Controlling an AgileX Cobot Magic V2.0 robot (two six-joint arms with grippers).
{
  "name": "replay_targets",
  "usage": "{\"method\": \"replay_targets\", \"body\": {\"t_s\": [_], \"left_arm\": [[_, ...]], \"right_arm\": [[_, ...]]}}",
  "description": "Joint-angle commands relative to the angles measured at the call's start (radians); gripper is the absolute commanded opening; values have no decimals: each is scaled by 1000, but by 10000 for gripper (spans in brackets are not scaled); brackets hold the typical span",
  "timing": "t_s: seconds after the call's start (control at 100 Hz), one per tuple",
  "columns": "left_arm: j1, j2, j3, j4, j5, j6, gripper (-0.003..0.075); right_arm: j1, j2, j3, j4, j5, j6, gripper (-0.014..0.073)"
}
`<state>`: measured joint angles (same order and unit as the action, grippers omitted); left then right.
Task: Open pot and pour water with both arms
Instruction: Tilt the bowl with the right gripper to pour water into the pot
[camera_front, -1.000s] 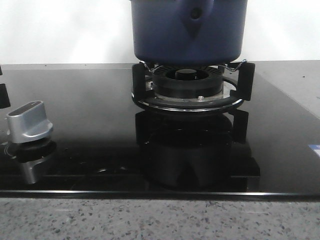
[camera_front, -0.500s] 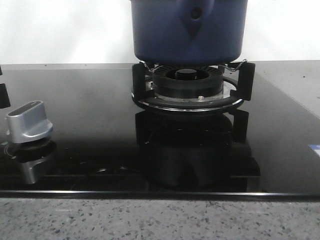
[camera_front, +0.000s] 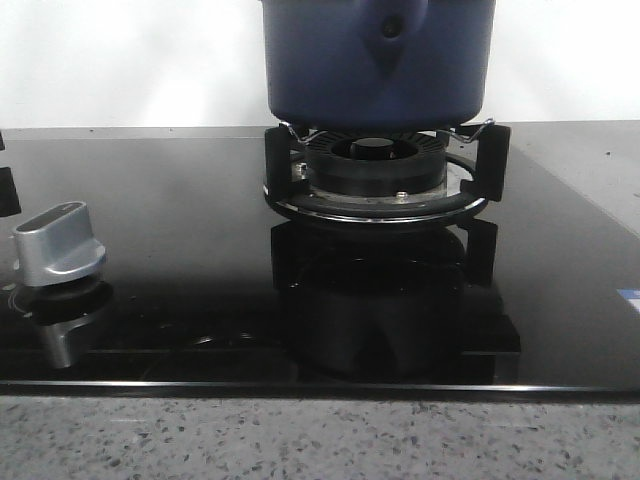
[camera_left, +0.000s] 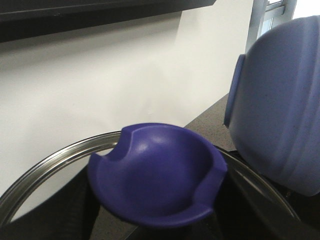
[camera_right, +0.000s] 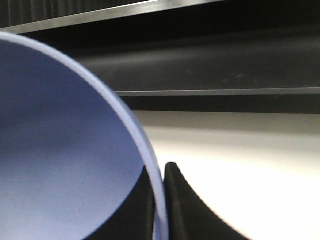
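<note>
The dark-blue pot is over the black burner ring, its base level with the supports; I cannot tell whether it touches them. Its pointed handle mount faces the camera. My left gripper is shut on the blue lid knob and holds the glass lid with its steel rim beside the pot. My right gripper is shut on the pot's rim, one finger inside and one finger outside. Neither gripper shows in the front view.
A silver knob stands at the left on the glossy black cooktop. A speckled counter edge runs along the front. A white wall is behind the pot.
</note>
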<state>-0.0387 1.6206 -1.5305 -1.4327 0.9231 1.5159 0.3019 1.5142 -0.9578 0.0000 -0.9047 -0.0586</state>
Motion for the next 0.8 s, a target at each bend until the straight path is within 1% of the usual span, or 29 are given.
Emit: {"method": "replay_targets", "body": {"t_s": [0.0,0.37,0.79], "left_arm": [[3,-58,-42,-103,-5,-6,245],[3,-58,-42,-103,-5,-6,245],[3,-58,-42,-103,-5,-6,245]], "right_arm": [[0,-33,-27,-8,-115,-3,-52],[0,-29,-27,-8,-143,-3,-52],[0,-29,-27,-8,-143,-3,-52]]}}
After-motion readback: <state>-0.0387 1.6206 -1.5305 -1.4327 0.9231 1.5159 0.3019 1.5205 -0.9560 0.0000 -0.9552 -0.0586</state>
